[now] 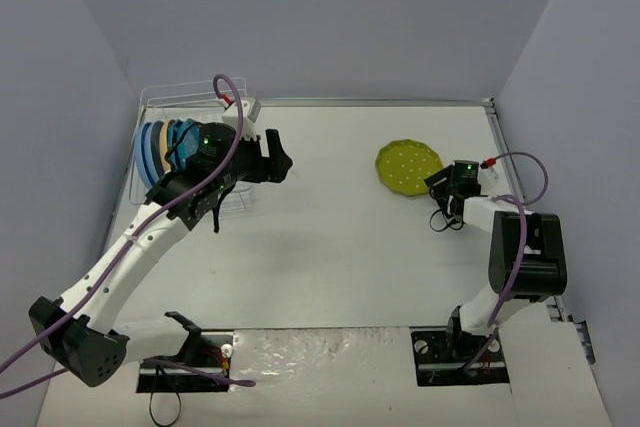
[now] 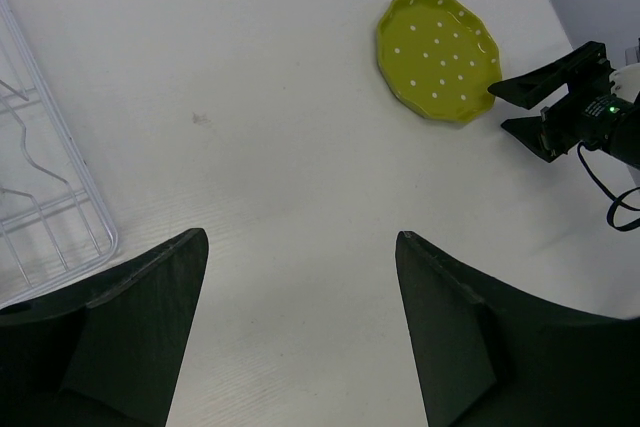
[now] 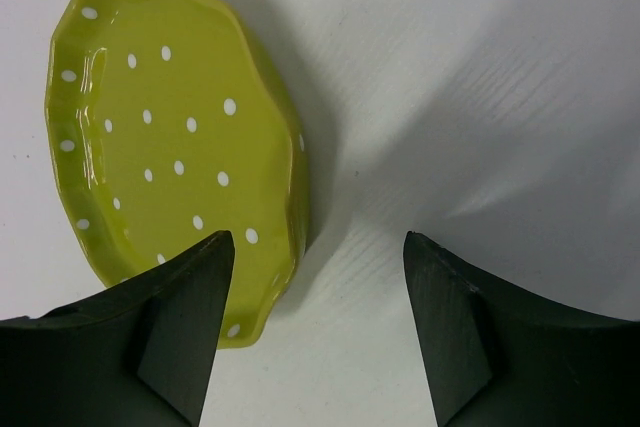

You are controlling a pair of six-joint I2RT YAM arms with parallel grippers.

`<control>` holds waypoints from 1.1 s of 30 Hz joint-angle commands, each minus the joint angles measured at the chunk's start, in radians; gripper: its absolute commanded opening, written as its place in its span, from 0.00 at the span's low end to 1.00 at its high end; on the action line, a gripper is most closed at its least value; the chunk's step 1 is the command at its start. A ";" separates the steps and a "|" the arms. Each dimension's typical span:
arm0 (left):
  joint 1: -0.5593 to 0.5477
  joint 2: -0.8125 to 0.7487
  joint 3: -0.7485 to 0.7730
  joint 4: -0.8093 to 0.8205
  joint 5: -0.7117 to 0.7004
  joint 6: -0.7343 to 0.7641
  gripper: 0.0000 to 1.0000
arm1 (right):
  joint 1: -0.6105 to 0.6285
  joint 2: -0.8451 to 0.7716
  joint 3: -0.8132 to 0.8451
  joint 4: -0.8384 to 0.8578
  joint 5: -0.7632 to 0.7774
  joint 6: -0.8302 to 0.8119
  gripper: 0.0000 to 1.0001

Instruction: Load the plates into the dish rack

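Nearing done: several plates [image 1: 160, 147] stood in the rack [image 1: 180, 95], only the lime plate [image 1: 408, 167] lay on the surface [image 1: 330, 247]; right tool [image 3: 318, 319] spread at its rim, left tool [image 2: 300, 327] spread, empty

Plain grey-blue walls [image 1: 300, 17] fill the top and both sides of the frame; a white desk [image 1: 340, 247] spreads below, evenly lit.

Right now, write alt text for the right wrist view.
A lime green dotted plate lies on a white table, upper left. The right gripper is open below it, one dark finger overlapping the plate's near rim.
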 commanded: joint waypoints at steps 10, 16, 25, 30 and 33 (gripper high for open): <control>-0.011 -0.016 0.010 0.080 0.008 -0.018 0.72 | 0.000 0.098 0.070 0.117 0.028 0.046 0.49; -0.014 -0.013 0.007 0.079 0.004 -0.018 0.72 | 0.009 0.143 0.102 0.117 0.023 0.040 0.39; -0.015 -0.004 0.007 0.079 0.004 -0.019 0.72 | 0.019 0.164 0.108 0.114 0.013 0.017 0.20; -0.019 0.004 0.004 0.080 0.009 -0.024 0.72 | 0.019 0.160 0.102 0.108 0.000 -0.007 0.00; -0.020 0.013 -0.005 0.089 0.017 -0.036 0.72 | 0.019 0.138 0.096 0.101 -0.049 -0.022 0.00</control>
